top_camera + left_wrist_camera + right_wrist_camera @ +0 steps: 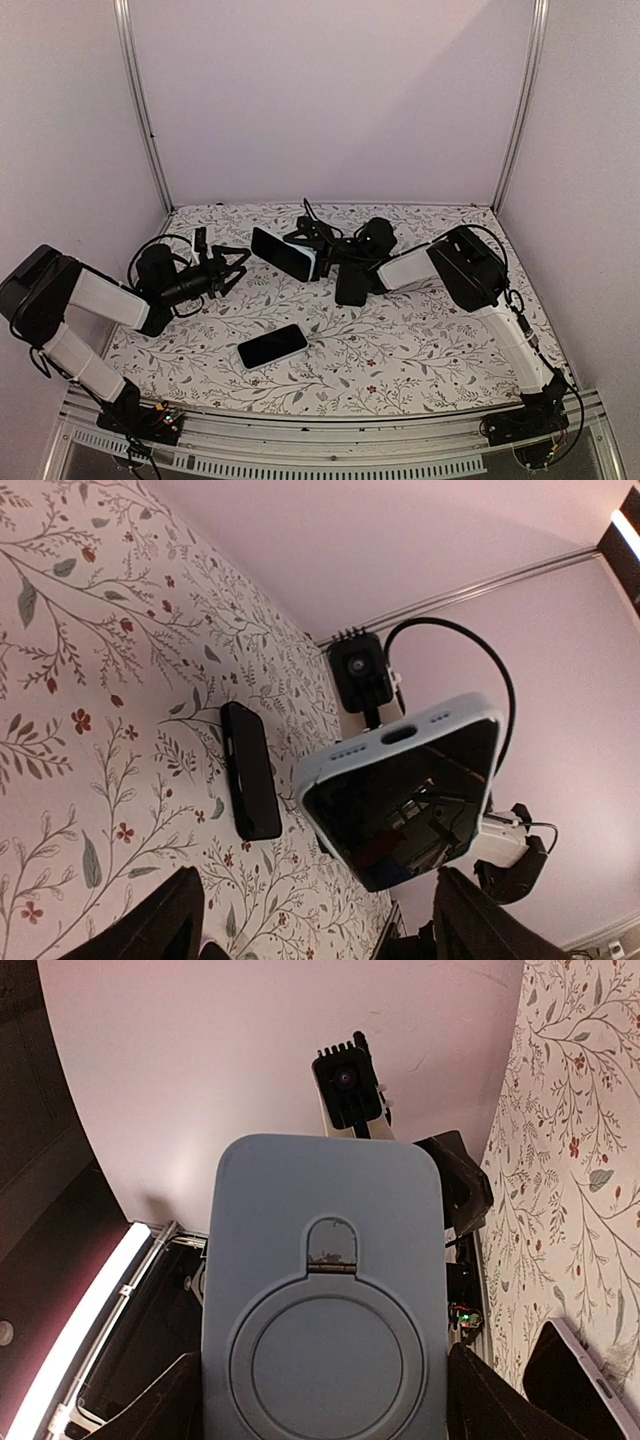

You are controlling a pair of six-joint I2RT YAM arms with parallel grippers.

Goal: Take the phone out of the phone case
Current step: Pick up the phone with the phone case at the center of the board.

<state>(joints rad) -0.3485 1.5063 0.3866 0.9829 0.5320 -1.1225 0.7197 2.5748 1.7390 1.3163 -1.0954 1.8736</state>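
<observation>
Case grasped by right hand, raised over tabletop. Glossy dark phone looks seated inside. Left hand released, empty, facing it. We judge extraction not begun. Second phone lies flat below.

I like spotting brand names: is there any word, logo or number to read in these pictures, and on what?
No readable text anywhere.
The case: plain back, no lettering or logo.
The phone on the table: dark, blank screen.
</observation>
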